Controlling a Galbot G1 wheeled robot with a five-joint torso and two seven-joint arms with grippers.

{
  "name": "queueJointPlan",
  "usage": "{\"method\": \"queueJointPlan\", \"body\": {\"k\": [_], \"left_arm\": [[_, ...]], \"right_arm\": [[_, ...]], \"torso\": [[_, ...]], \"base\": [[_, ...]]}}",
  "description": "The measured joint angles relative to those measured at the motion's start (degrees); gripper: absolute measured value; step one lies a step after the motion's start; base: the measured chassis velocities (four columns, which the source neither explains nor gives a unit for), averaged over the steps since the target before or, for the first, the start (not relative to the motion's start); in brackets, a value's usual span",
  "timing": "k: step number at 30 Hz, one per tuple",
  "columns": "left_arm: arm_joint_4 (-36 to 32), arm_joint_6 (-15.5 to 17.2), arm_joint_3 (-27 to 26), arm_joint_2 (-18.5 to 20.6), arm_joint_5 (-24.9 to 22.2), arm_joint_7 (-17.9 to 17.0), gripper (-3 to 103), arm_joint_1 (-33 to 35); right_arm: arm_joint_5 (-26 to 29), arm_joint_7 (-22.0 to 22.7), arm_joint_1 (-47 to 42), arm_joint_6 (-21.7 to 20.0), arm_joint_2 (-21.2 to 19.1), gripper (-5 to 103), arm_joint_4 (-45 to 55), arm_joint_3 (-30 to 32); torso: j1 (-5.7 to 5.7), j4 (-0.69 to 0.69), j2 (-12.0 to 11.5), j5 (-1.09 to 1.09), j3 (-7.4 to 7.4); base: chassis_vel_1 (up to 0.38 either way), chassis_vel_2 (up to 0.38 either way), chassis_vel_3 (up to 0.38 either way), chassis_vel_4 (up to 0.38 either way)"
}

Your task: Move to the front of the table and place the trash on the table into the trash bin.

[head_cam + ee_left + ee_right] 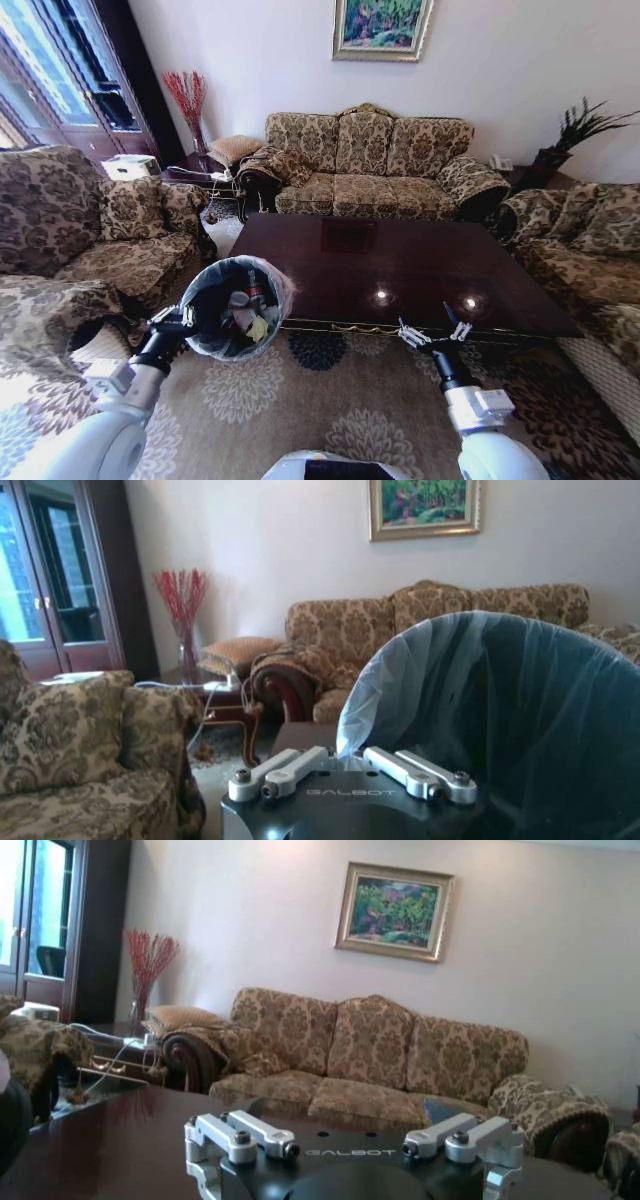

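At the table's (400, 265) near left corner, the left gripper (182, 322) pinches the trash bin's (235, 305) rim, trash (250, 310) inside. Right gripper (435, 333) hangs wide open, empty, over the table's near edge.

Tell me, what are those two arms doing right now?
Left gripper shut on the trash bin, held up beside the table, trash inside. Right gripper open, fingers spread at the table's near edge. Nothing in the way.
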Motion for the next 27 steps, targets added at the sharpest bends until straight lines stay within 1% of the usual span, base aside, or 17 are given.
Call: {"method": "queueJointPlan", "body": {"k": [3, 4, 8, 9, 13, 14, 17, 25, 27], "left_arm": [[1.7, 1.5, 1.7, 0.5, 0.1, 0.2, 0, -1.5], [1.7, 1.5, 1.7, 0.5, 0.1, 0.2, 0, -1.5], [4.3, 2.4, 3.8, 0.7, 0.3, 0.1, 0, -3.6], [4.3, 2.4, 3.8, 0.7, 0.3, 0.1, 0, -3.6], [7.3, 3.6, 5.3, 1.7, 0.4, -0.3, 0, -6.7], [7.3, 3.6, 5.3, 1.7, 0.4, -0.3, 0, -6.7], [8.5, 3.8, 5.9, 1.9, 0.6, -0.6, 0, -8.0], [8.2, 3.6, 6.1, 0.7, 1.8, -0.5, 0, -8.0], [6.7, 2.8, 5.9, -0.1, 2.5, -0.2, 0, -6.6]], "right_arm": [[-0.2, -2.1, 0.5, 2.1, 1.8, 100, -0.7, 0.6], [-0.2, -2.1, 0.5, 2.1, 1.8, 100, -0.7, 0.6], [0.3, -2.8, 0.5, 3.3, 3.9, 100, -1.4, 2.8], [0.3, -2.8, 0.5, 3.3, 3.9, 100, -1.4, 2.8], [3.3, -3.0, 2.6, 3.4, 3.1, 100, -5.4, 6.9], [3.3, -3.0, 2.6, 3.4, 3.1, 100, -5.4, 6.9], [6.0, -4.0, 3.0, 4.1, 2.2, 100, -9.1, 10.4], [8.1, -5.9, 1.1, 6.5, 2.1, 100, -11.3, 14.4], [9.2, -6.5, -0.9, 8.2, 2.1, 100, -11.0, 16.3]], "torso": [[-0.57, 0.0, -1.3, -0.01, -0.76], [-0.57, 0.0, -1.3, -0.01, -0.76], [-1.22, -0.01, -2.7, -0.01, -1.54], [-1.22, -0.01, -2.7, -0.01, -1.54], [-1.85, 0.0, -4.1, 0.0, -2.29], [-1.85, 0.0, -4.1, 0.0, -2.29], [-2.4, 0.0, -5.4, 0.01, -2.96], [-3.25, 0.0, -7.2, 0.01, -4.05], [-3.58, -0.01, -8.0, 0.01, -4.47]], "base": [[0.0, 0.0, 0.0, 0.0], [0.0, 0.0, 0.0, 0.0], [0.0, 0.0, 0.0, 0.0], [0.0, 0.0, 0.0, 0.0], [0.0, 0.0, 0.0, 0.0], [0.0, 0.0, 0.0, 0.0], [0.0, 0.0, 0.0, 0.0], [0.0, 0.0, 0.0, 0.0], [0.0, 0.0, 0.0, 0.0]]}}
